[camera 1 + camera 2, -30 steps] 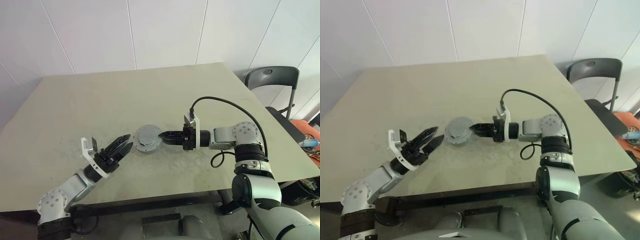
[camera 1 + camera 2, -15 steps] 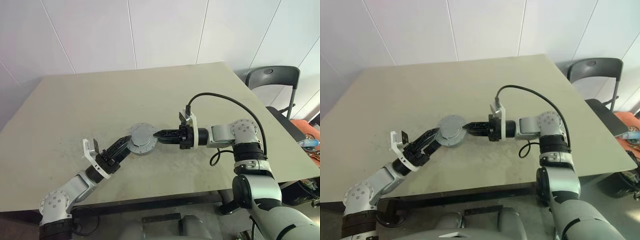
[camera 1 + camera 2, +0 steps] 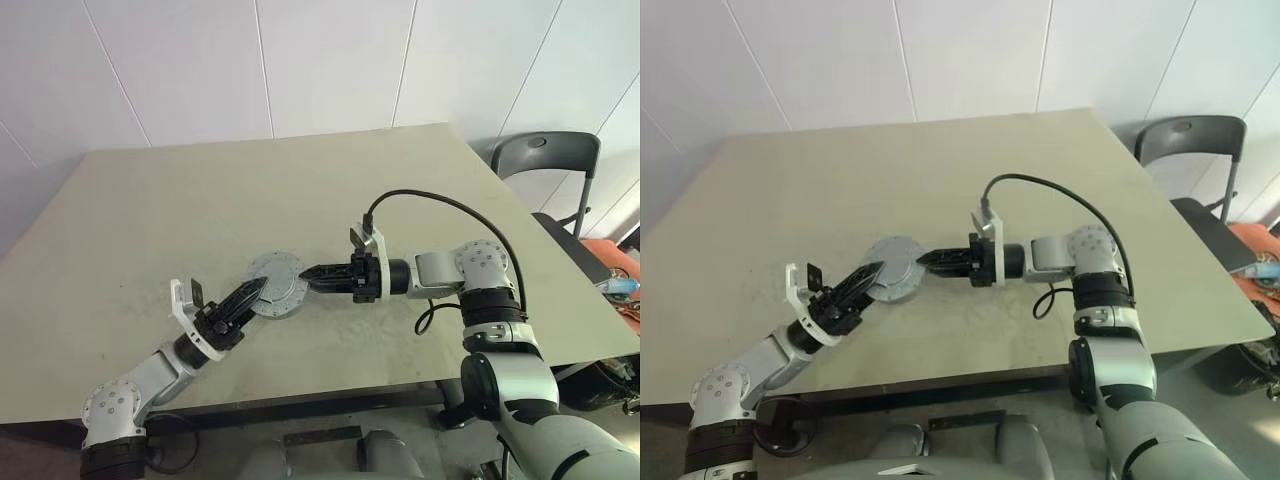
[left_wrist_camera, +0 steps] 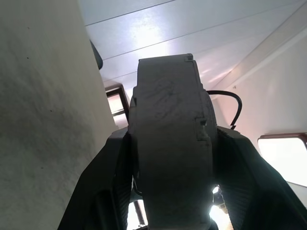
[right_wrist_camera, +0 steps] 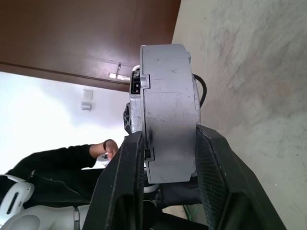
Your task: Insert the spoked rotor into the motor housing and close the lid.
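A: Status?

B: One grey round unit (image 3: pixel 276 284) is up off the bench (image 3: pixel 150 200), near the front edge, mid-scene. Looks like the lid is already on the housing: the wrist views show a thick disc w/ a seam round its rim. Rotor presumably inside, can't confirm.

A: Tools?

B: Right tool (image 3: pixel 311 272) is pinched on the unit's right rim, fingers on either face. Left tool (image 3: pixel 254 289) is at the left rim, fingers straddling the disc; gripping or just closing in, can't tell.

A: What's left?

B: Prob. just seating the lid fully and setting it down.
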Controlling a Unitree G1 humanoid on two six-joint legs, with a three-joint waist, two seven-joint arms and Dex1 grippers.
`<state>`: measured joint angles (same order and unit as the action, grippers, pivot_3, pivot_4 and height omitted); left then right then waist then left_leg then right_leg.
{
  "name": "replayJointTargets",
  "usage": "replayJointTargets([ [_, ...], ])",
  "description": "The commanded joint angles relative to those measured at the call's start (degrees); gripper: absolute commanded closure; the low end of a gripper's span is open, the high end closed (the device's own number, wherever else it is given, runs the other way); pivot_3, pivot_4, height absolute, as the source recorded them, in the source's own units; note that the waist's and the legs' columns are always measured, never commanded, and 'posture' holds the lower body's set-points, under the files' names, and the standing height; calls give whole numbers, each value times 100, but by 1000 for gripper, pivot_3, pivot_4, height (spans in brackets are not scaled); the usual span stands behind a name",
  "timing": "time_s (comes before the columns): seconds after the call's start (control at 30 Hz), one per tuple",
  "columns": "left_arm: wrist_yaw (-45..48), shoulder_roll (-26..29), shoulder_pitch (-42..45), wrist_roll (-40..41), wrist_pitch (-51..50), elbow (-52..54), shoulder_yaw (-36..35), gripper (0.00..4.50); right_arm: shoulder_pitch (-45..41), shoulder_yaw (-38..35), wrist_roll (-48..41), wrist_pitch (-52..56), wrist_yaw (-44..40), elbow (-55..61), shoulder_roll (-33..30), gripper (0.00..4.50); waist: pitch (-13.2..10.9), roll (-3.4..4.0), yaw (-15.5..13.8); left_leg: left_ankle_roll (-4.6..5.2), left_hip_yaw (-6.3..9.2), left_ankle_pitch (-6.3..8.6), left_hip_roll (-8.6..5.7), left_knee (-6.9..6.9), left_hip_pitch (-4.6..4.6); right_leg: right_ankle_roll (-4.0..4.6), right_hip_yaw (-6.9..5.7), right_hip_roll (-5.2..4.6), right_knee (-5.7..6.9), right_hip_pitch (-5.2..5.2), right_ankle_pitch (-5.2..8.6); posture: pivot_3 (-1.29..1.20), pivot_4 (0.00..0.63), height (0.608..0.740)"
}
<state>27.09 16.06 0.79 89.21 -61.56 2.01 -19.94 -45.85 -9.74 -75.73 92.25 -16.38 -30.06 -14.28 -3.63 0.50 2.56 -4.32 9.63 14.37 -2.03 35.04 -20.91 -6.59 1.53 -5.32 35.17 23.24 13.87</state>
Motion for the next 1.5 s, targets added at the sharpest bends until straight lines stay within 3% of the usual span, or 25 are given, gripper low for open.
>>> replayJointTargets([
  [0.03, 128, 108, 69, 69, -19, 66, -2, 2370, -54, -185, -209, 25, -72, 292, 125, 3357, 0, 0, -1, 0, 0, 0, 0, 0, 0, 0, 0, 0, 0, 1, 0, 0, 0, 740],
  [0.43, 291, 158, 74, -35, 60, 47, 29, 2370, 55, -471, 236, -6, 140, 610, 451, 3357, 0, 0, -2, 0, 0, 0, 0, 0, -6, 3, 0, 0, 1, 8, -2, 0, 0, 740],
  [0.77, 236, 148, -42, 65, 226, 111, -210, 2374, 189, -539, 625, 25, 116, 570, 281, 21, 0, 1, 2, 0, 0, 0, 0, 2, -16, 9, 0, 0, 1, 15, -6, 0, 0, 740],
  [0.9, 128, 77, -97, 436, 425, 163, -523, 2375, 141, -351, 635, 25, -77, 658, 27, 0, 0, 0, -1, 0, 0, 0, 0, 2, -22, 9, 0, 0, 0, 20, -6, 0, 0, 740],
  [1.03, -351, -152, -80, 285, 1193, 199, -981, 2375, 54, 306, 1321, -390, -547, 1539, -393, 0, 0, 1, -4, 0, 0, 0, 0, 4, -24, 8, 0, -1, 1, 23, -5, 0, 0, 740],
  [1.2, -1401, -529, 374, -86, 2524, -23, -1543, 2376, 230, 2217, 3124, -2867, -2403, 2784, -1406, 0, 2, -9, -25, -2, 0, 0, -1, 11, -31, -14, -1, -2, -9, 21, -1, 0, 0, 740],
  [1.27, -1762, -607, 590, -166, 2861, -124, -1680, 2376, 342, 2357, 3463, -3625, -2865, 2834, -1421, 0, -1, -27, -26, -4, 0, -1, -1, 11, -31, -19, -2, -2, -11, 20, -3, 0, 0, 740],
  [1.4, -2557, -650, 1162, -227, 3571, -1021, -2162, 2376, 555, 3180, 4999, -5602, -3402, 2960, -1660, 0, -2, -38, -40, -8, -1, -3, -5, 13, -33, -44, -1, -7, -16, 19, -18, 0, 0, 740],
  [1.5, -3077, -705, 1427, -398, 3970, -1298, -2331, 2376, 646, 3375, 5404, -6293, -3859, 2806, -1657, 0, -4, -55, -42, -11, 0, -5, -7, 15, -34, -48, -1, -10, -18, 18, -21, 0, 0, 740],
])
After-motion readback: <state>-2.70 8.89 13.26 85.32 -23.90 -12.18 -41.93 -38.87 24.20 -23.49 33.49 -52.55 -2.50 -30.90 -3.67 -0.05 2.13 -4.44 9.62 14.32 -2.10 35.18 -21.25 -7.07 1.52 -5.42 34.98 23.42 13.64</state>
